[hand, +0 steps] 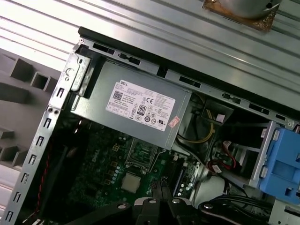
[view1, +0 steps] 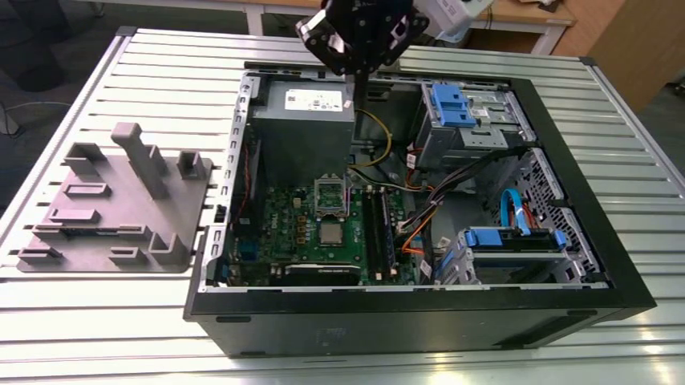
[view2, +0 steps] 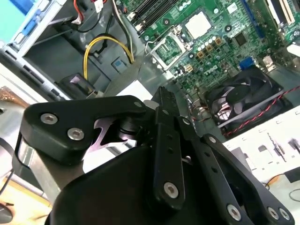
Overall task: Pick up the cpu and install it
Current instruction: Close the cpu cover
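The cpu (view1: pixel 330 233) is a small silvery square lying flat on the green motherboard (view1: pixel 289 241) inside the open computer case. It also shows pale in the second wrist view as the cpu (view2: pixel 198 24) and in the first wrist view as the cpu (hand: pixel 131 183). Just beside it stands the raised metal socket frame (view1: pixel 330 195). My gripper (view1: pixel 358 90) hangs well above the case, over the power supply, far from the chip. Its black fingers (view2: pixel 164 96) are pressed together with nothing between them.
A grey power supply (hand: pixel 140 108) fills the case's corner under the gripper. Blue drive brackets (view1: pixel 450 104), cable bundles (view1: pixel 428 212) and a case fan (view2: pixel 239 101) crowd around the board. A grey moulded fixture plate (view1: pixel 107 208) lies on the slatted table at the exterior view's left.
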Controlling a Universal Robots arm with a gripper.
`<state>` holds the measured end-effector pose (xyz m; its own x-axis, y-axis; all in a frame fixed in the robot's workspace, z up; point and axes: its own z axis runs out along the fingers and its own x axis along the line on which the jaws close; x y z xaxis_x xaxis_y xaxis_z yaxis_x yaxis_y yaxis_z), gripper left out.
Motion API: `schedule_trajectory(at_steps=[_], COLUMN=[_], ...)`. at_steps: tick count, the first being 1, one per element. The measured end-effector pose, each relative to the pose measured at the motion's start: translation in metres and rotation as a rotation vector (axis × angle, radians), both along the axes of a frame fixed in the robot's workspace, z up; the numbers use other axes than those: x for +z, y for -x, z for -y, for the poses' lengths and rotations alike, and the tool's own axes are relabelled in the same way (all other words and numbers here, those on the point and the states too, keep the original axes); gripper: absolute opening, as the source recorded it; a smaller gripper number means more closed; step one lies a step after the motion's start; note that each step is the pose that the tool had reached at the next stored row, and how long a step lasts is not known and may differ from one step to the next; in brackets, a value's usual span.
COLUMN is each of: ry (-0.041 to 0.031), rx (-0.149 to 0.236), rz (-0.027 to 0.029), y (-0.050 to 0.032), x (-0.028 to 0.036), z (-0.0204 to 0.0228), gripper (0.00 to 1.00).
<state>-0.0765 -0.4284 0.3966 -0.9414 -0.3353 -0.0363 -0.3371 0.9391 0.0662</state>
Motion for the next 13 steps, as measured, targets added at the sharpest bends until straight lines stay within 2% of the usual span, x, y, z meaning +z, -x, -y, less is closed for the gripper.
schedule_trajectory(at_steps=[6, 13], ry=[-0.0001, 0.0], rx=[0.0, 0.0], rz=[0.0001, 0.0], y=[-0.001, -0.001], x=[-0.0067, -0.008], z=[0.0104, 0.0104], gripper=[0.11, 0.11])
